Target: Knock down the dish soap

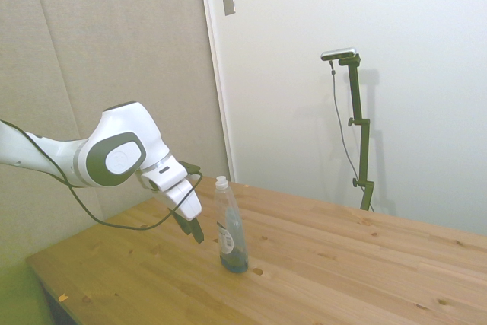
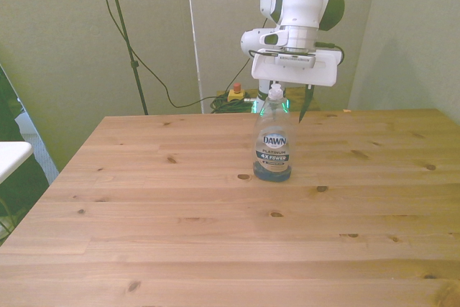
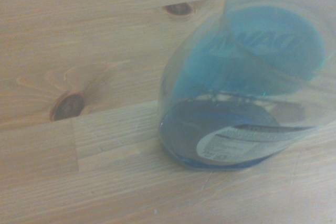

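Standing upright on the wooden table (image 2: pixel 180 235), the dish soap (image 2: pixel 273 138) has not been knocked down; the whole push is left to do. It sits about mid-table, a little toward the robot's side. Gripper (image 1: pixel 193 230) hangs tilted just beside the bottle at lower-body height, apparently not touching. In the front view the gripper (image 2: pixel 291 109) sits behind the bottle, one dark finger showing at the front view's right, the other hidden; spread or closed cannot be told. Bottle: tall, slim, clear plastic, white cap, blue liquid pooled low, mostly empty above, so probably light and top-tippy. White label with dark print on front. Wrist view shows the bottle's (image 3: pixel 247 87) rounded base and blue liquid from close by, blurred. Table: pale planks, dark knots, smooth matte finish.
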